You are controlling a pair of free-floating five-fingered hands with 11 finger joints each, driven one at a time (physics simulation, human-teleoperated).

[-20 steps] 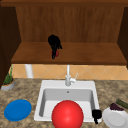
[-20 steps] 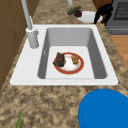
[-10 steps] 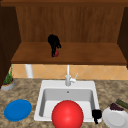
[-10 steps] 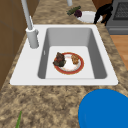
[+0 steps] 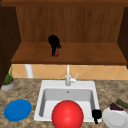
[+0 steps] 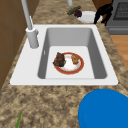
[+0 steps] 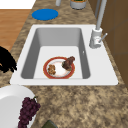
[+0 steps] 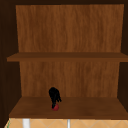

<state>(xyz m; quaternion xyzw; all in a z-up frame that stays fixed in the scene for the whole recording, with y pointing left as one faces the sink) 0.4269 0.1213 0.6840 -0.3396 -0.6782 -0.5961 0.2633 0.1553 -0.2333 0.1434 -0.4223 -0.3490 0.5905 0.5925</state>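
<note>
Left hand (image 5: 54,43): raised on the lower cabinet shelf (image 5: 75,53), fingers pointing down and spread apart at a small red object (image 5: 56,53) resting on the shelf board, left of the shelf's middle; the upper view shows the same. Right hand (image 5: 96,114): hanging at the sink's (image 5: 67,86) front right corner, just beside the white plate (image 5: 115,118) bearing grapes (image 5: 116,107); whether its fingers are clenched or released cannot be told. Sink basin: red-rimmed plate (image 6: 69,63) with food; counter: blue plate (image 5: 17,110) at left, faucet (image 5: 68,77) behind.

Two plain black hands — left hand (image 5: 53,42), right hand (image 5: 96,114) — human-shaped.
</note>
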